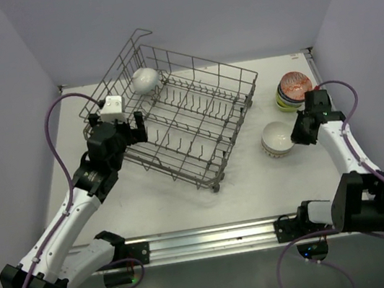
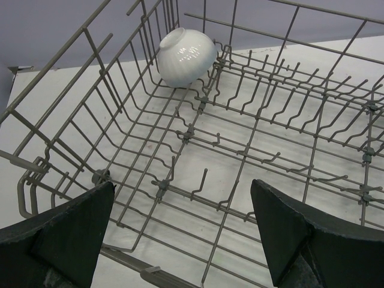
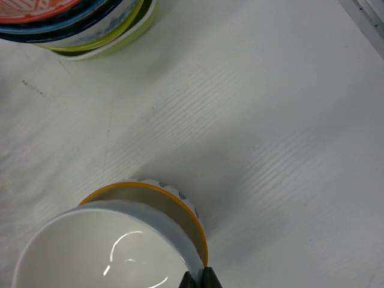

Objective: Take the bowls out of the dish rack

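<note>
Last bowl: white bowl (image 2: pixel 186 57), tipped over, far-left corner of dish rack (image 1: pixel 239 118).
L fingers (image 2: pixel 66 234): wide open, empty, at rack's near-left rim; bowl ~1 o'clock, L arm nearer.
R fingers (image 3: pixel 188 280): pinched shut, by stacked bowls (image 1: pixel 276 138) on tabletop (image 3: pixel 270 120).

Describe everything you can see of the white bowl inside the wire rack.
The small glossy white ribbed ceramic-looking bowl is the only bowl in the large grey wire dish rack. Fine vertical ribs run down its outside, ending at a small round foot ring. It lies overturned and tilted, foot uppermost, mouth hidden, in the rack's far left corner, against the side wires and tines. Nothing else touches it.
</note>
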Controlling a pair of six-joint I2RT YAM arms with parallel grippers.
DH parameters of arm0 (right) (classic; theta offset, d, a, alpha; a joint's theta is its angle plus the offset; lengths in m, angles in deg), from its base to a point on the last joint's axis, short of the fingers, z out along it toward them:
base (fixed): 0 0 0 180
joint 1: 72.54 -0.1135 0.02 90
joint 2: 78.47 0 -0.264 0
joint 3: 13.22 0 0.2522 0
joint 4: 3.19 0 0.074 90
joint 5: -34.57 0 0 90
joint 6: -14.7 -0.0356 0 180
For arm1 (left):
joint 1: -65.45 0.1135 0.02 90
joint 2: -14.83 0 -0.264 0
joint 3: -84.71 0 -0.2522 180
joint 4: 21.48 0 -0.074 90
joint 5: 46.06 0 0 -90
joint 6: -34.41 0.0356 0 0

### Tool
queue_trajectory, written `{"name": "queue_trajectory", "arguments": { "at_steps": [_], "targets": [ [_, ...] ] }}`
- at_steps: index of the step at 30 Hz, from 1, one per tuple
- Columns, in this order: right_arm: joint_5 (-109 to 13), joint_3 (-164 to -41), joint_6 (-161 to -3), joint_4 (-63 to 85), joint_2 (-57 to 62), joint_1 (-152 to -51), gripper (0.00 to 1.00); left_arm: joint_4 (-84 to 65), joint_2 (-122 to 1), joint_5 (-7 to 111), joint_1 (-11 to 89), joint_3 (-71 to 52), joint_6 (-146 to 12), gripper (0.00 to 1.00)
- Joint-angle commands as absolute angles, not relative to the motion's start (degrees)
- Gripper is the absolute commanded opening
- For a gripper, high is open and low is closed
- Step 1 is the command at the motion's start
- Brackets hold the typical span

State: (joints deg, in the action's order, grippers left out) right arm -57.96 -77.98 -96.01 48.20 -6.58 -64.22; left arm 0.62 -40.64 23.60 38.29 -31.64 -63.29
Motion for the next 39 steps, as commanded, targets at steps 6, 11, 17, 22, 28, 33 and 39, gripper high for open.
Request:
{"name": "queue_trajectory", "arguments": {
  "at_steps": [6,11,17,22,28,33,39],
  "targets": [
    [-56.14,-76.46,-96.3,48.46,-7.55,-64.28,0.0,-1.13,-40.72,23.9,37.77,-31.78,-62.44,1.0],
    [-56.22,-76.2,-96.22,48.46,-7.2,-64.28,0.0,-1.21,-40.55,24.08,37.68,-31.78,-62.36,1.0],
    [-57.8,-75.23,-96.74,46.97,-6.84,-64.28,0.0,-1.13,-40.63,24.08,37.42,-31.78,-62.27,1.0],
    [-58.59,-74.79,-96.92,46.0,-6.84,-64.28,0.01,-1.21,-40.55,23.73,37.33,-31.78,-62.18,1.0],
    [-58.16,-74.61,-96.83,45.64,-7.02,-64.28,0.42,-1.21,-40.63,23.73,37.33,-31.78,-62.09,1.0],
    [-58.16,-75.84,-96.92,47.48,-8.69,-64.36,0.61,-1.3,-40.98,23.2,37.24,-31.87,-61.74,1.0],
    [-57.46,-79.09,-97.27,49.25,-12.11,-64.36,0.75,-1.83,-41.07,22.76,37.24,-31.96,-61.21,1.0]
  ]
}}
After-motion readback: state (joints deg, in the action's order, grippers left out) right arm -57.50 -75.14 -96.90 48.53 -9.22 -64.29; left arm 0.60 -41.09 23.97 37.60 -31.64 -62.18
